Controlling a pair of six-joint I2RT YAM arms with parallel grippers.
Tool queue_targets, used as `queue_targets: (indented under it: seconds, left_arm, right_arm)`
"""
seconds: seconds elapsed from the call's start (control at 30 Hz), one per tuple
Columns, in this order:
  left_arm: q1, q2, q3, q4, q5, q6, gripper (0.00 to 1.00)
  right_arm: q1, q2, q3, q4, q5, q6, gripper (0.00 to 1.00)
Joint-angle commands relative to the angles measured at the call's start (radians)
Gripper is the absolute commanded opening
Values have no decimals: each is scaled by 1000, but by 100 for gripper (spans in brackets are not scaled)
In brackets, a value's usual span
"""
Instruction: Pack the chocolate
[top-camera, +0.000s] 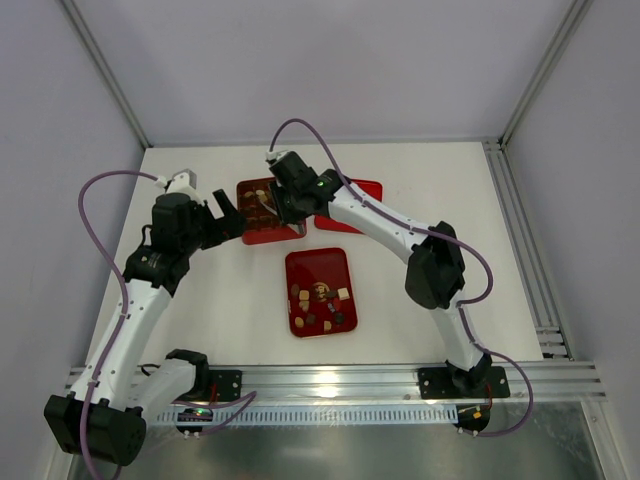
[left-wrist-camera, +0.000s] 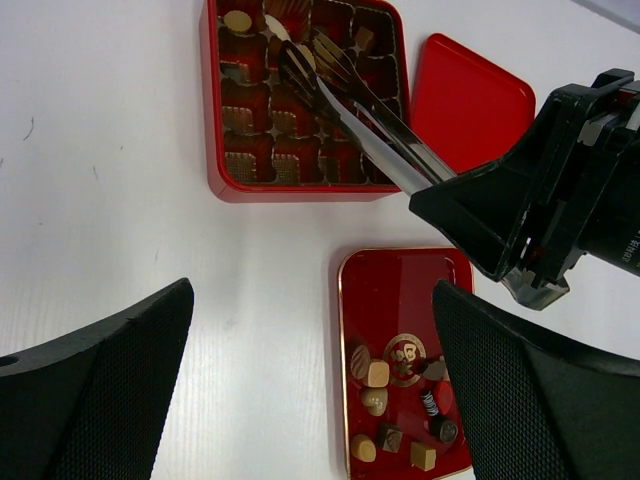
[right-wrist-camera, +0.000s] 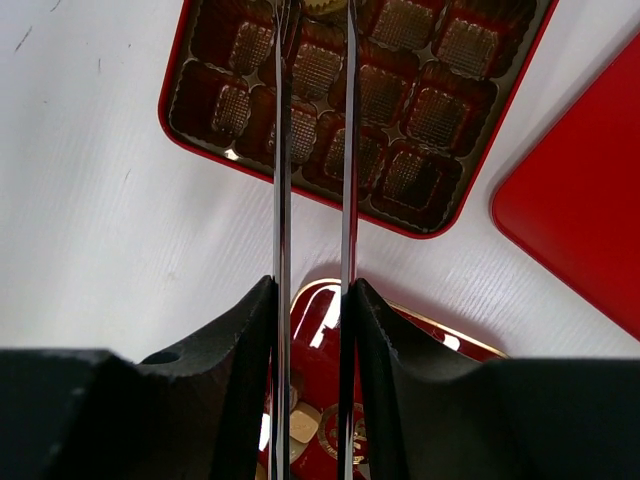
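Fingers (right-wrist-camera: 235, 350) of the right gripper (right-wrist-camera: 312, 292) are clenched on a pair of metal tongs (right-wrist-camera: 281, 200), squeezing the two blades to a narrow gap. The blades reach out over the red compartmented box (right-wrist-camera: 175, 112), and their tips sit above a cup in its far row. A pale round piece (right-wrist-camera: 325, 6) shows at the tips, cut by the picture edge. I cannot tell whether it is pinched or already lying in its cup.

The left gripper (top-camera: 225, 222) hangs released, jaws wide apart and holding nothing, just beside the box's left side.

A few pieces lie in the box's far cups, and most cups are bare. The loose chocolate pieces (left-wrist-camera: 378, 374) wait in the small red tray (left-wrist-camera: 400, 285) nearer the arms, just in front of the box. The flat red lid (left-wrist-camera: 470, 100) lies on the white table (left-wrist-camera: 100, 150) just beside the box's right side.

Judging from this, the step in hand is setting one piece into a cup, early in the packing. The next move calls for easing the squeeze so that the blades spread and the piece drops squarely. The tongs then need to lift clear of the cup walls and swing back to the tray for another piece.
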Motion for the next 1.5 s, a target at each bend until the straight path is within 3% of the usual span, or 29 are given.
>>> queue_targets:
  seconds: [0.0,0.37,0.67,0.87,1.2,1.47]
  left_arm:
    - [7,-3,-7,50,13,-11,100]
    - [7,-5,-7,50,13,-11,100]
    - [7,-3,-7,50,15,-12,100]
    - [8,-3,-9,50,15,-12,100]
    - [8,-3,-9,53,19,-12,100]
    - [8,1,-9,52,23,-14,100]
  right_arm:
    - [2,-9,43,52,-5,9,38]
    - [2,-13,82,27,-5,6,42]
    - [3,-149,34,1,25,-2,42]
    - [2,-361,-186,14,38,9,41]
    - [46,-752,-597,-110,7,36,41]
    - [147,-907,-711,-295,-34,85,41]
